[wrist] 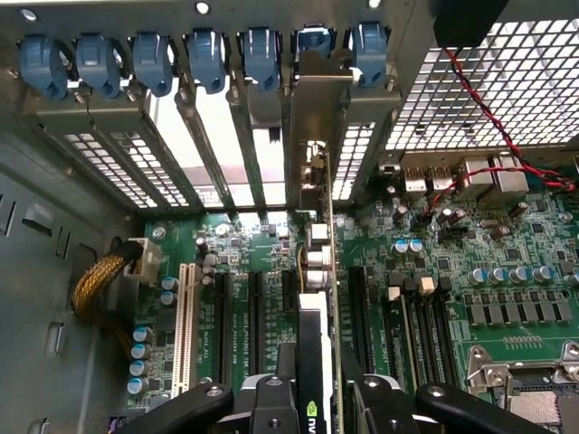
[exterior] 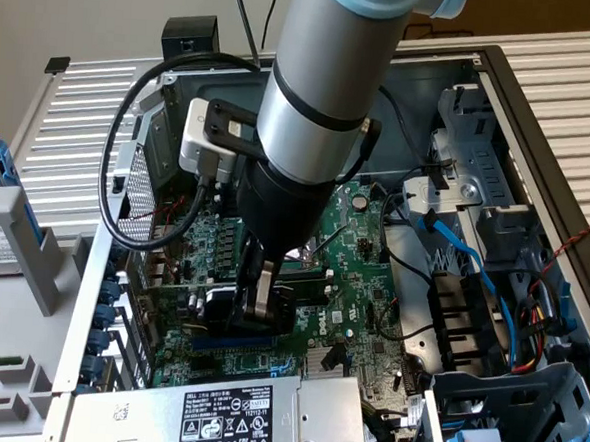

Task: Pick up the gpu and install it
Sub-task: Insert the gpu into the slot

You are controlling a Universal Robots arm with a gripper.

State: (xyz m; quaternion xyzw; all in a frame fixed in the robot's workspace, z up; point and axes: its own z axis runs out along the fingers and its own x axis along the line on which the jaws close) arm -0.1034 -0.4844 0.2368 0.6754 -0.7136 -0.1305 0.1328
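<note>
Gripper fingers are clamped on the gpu, which stands edge-on over the motherboard, its silver bracket against the rear slot openings. I judge the card light, stiff and fragile, best held by its shroud edges, not the fan. Around it, the open computer case is cramped, with cables and drive cages close by.

gpu upright on motherboard | between slots | bracket at case's rear wall
</note>
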